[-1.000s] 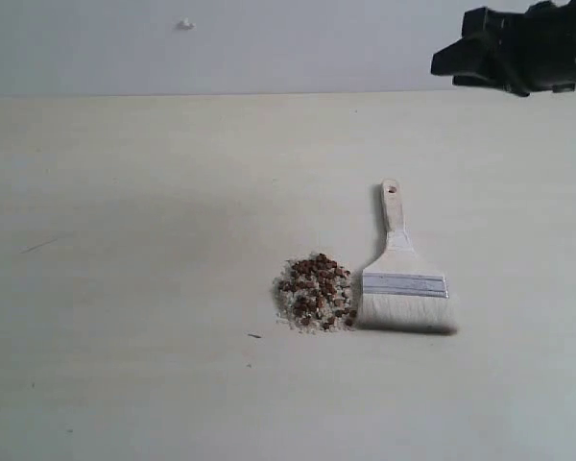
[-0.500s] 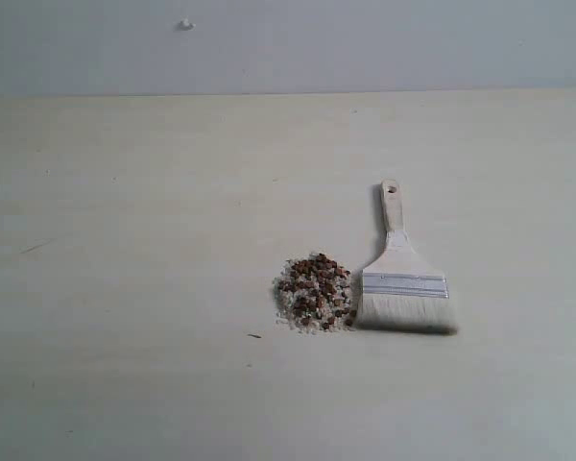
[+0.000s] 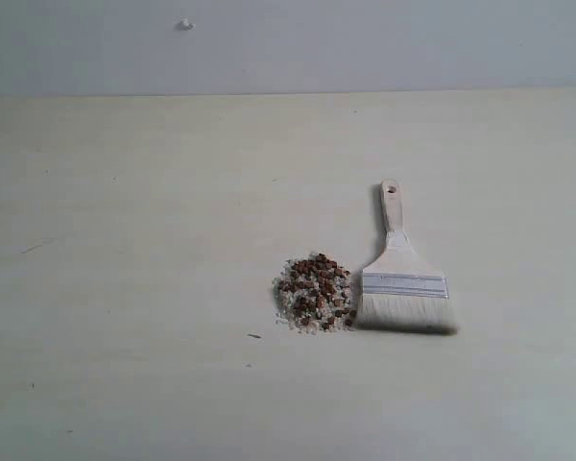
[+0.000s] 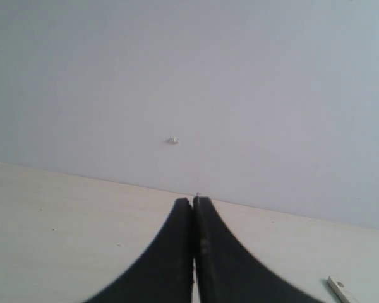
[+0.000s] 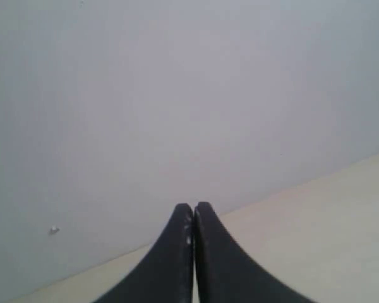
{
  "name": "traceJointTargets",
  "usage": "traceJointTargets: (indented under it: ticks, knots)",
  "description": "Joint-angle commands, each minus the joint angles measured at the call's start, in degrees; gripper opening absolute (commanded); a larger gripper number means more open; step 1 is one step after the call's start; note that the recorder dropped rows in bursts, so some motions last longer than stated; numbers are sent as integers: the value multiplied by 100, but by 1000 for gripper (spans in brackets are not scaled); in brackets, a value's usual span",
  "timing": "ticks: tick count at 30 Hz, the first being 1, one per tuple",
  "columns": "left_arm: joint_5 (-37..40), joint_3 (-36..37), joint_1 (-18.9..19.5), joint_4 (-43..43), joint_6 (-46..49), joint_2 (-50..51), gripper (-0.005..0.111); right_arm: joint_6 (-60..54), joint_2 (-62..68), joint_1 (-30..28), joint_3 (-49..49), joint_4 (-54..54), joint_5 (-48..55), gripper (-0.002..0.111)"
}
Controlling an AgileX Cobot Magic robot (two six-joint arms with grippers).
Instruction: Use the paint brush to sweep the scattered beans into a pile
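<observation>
The beans lie gathered as one compact pile point(image 3: 314, 293) of reddish-brown pellets and whitish crumbs on the pale table point(image 3: 134, 240). The paint brush point(image 3: 401, 279) lies flat just right of the pile, its cream bristles touching the heap's right side and its wooden handle pointing away toward the wall. Neither gripper appears in the exterior view. My left gripper point(image 4: 193, 203) is shut and holds nothing, facing the wall. The handle end of the brush point(image 4: 341, 289) shows at the corner of the left wrist view. My right gripper point(image 5: 193, 207) is shut too, with nothing in it.
A grey wall point(image 3: 365, 43) rises behind the table's far edge, with a small white speck point(image 3: 185, 24) on it. A thin dark fleck point(image 3: 254, 335) lies on the table in front of the pile.
The right arm, seen at the upper right one second ago, has left the exterior view. The pile and the brush have not moved.
</observation>
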Motion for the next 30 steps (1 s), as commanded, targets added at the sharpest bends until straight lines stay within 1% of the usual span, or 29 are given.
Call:
traceJointTargets:
  ticks: [1, 30]
  knots:
    - [6, 14, -39, 6, 11, -34, 0, 198, -124, -23, 30, 16, 219, 0]
    - [6, 14, -39, 6, 11, -34, 0, 198, -124, -23, 30, 25, 230, 0]
